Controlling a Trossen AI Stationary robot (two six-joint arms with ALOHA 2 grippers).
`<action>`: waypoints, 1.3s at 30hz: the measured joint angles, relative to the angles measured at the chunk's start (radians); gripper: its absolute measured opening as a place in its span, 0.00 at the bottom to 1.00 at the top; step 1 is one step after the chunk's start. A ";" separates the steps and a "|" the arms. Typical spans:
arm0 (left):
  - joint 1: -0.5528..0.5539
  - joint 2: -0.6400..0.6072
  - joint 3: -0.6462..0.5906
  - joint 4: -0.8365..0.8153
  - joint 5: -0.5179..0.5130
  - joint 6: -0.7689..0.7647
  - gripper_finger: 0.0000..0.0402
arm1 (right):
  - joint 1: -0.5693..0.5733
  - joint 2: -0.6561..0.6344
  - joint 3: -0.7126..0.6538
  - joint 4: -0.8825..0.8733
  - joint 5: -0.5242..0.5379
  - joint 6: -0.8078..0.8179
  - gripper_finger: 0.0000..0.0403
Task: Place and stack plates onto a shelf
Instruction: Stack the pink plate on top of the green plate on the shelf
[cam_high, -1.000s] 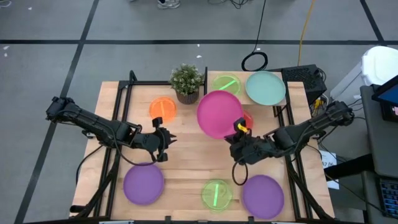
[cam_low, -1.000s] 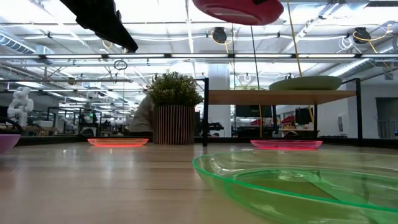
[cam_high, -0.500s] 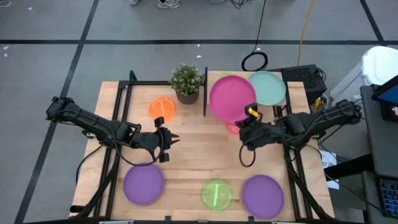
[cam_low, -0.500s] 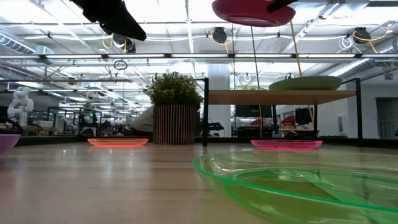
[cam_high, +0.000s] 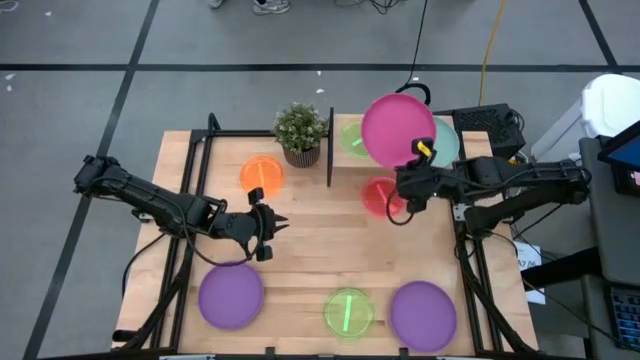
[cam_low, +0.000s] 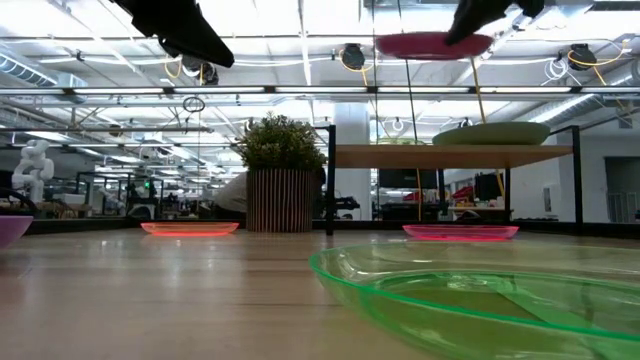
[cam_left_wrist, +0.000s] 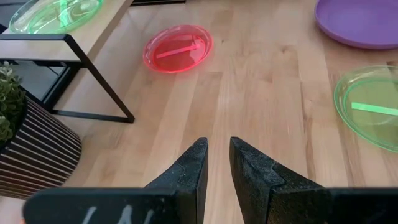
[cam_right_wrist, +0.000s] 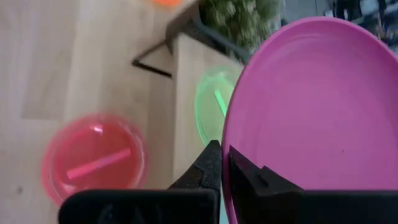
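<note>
Magenta plate (cam_high: 398, 130) is pinched at its rim by the right gripper (cam_high: 420, 160) above the shelf (cam_high: 345, 120); it could probably slip off the teal plate (cam_high: 446, 148) if let go tilted.

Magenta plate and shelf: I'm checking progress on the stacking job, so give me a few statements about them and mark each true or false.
1. The right gripper holds the magenta plate above the shelf. True.
2. The teal plate lies on the tabletop. False: it rests on the shelf.
3. The left gripper holds a purple plate. False: it is empty.
4. A lime green plate lies on the shelf. True.
</note>
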 joint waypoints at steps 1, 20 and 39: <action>0.000 0.000 0.000 0.000 0.000 0.001 0.18 | -0.017 0.000 0.000 -0.011 0.000 -0.001 0.00; 0.000 0.000 0.000 0.001 0.000 0.023 0.18 | -0.295 0.000 0.000 -0.042 -0.156 -0.003 0.00; 0.000 0.000 0.000 0.002 0.000 -0.013 0.18 | -0.438 -0.002 -0.093 -0.045 -0.208 0.050 0.00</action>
